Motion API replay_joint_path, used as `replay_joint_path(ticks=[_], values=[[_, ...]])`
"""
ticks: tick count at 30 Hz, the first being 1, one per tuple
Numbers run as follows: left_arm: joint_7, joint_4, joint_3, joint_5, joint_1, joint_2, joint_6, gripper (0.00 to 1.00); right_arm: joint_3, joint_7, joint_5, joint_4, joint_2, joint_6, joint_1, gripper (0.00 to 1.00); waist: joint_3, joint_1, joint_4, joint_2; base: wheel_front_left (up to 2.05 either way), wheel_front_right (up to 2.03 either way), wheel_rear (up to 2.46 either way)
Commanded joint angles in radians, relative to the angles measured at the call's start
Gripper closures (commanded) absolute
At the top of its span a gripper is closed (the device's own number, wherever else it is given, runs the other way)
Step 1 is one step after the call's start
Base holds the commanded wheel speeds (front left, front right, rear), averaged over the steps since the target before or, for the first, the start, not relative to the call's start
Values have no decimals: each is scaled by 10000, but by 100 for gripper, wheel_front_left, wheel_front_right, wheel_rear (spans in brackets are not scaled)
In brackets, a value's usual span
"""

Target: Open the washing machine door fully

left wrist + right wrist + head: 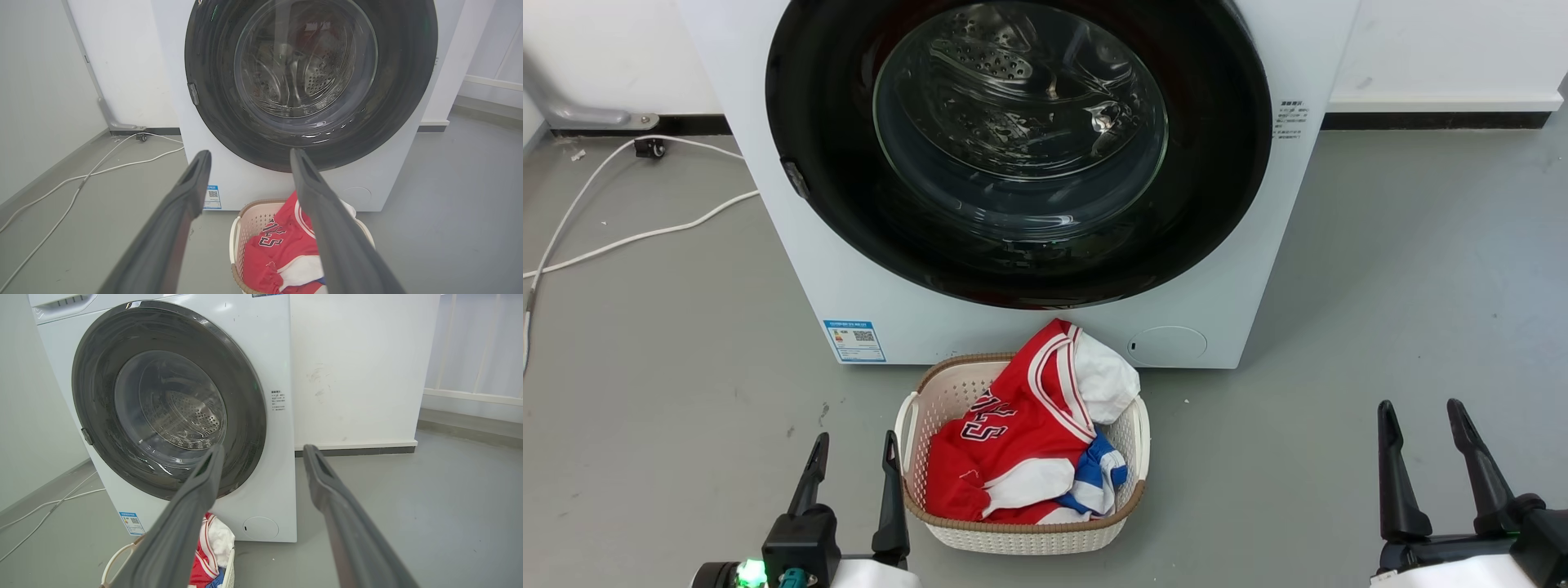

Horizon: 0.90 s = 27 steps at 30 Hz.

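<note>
Head view: the washing machine door sits shut, far ahead of the left claw and right claw, both open and empty. Left wrist view: the tab on its left rim lies almost straight ahead. Right wrist view: the door lies off left, so the left claw looks nearer.

Basket on grey floor holds red jersey, white cloth. White cables trail across floor, left.
</note>
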Motion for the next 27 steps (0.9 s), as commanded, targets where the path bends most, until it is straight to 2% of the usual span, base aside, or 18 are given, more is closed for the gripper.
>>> replay_joint_path(ticks=[1, 6, 7, 8, 11, 19, 23, 27], values=[[-28, 18, -7, 61, -9, -23, 48, 0, -8, -20, 5, 25, 34, -3, 90, 0, 2, 0, 6, 0, 0, 0, 0], [-28, 32, -33, 27, -41, -22, 100, 0, 10, -20, 57, 47, 34, -3, 73, 0, 8, 0, 20, 0, 0, 0, 0], [-28, 33, -33, 20, -40, -23, 113, 0, 18, -20, 75, 55, 34, -3, 74, 74, 7, 0, 20, 0, 0, 0, 0], [-28, 33, -37, 20, -39, -23, 120, 0, 18, -20, 96, 54, 34, -3, 68, 100, 6, 0, 18, 0, 0, 0, 0], [-28, 29, -34, 11, -34, -23, 135, 0, -12, -20, 427, 33, 32, -3, 46, 100, 5, 0, 6, 0, 0, 0, 0], [-28, 19, -9, -8, 16, -21, 117, 0, 123, -19, 5484, 4, 23, -1, -289, 100, -30, 0, -54, 0, 0, 0, 0], [-28, 51, -39, -12, -13, -19, 87, 0, 682, -19, 8332, 428, 31, -1, -286, 100, -65, 0, -18, 0, 0, 0, 0], [-28, 60, -43, -43, -6, -20, 107, 0, 1098, -19, 10643, 559, 20, -1, -366, 100, -86, 0, 19, 0, 0, 0, 0]])
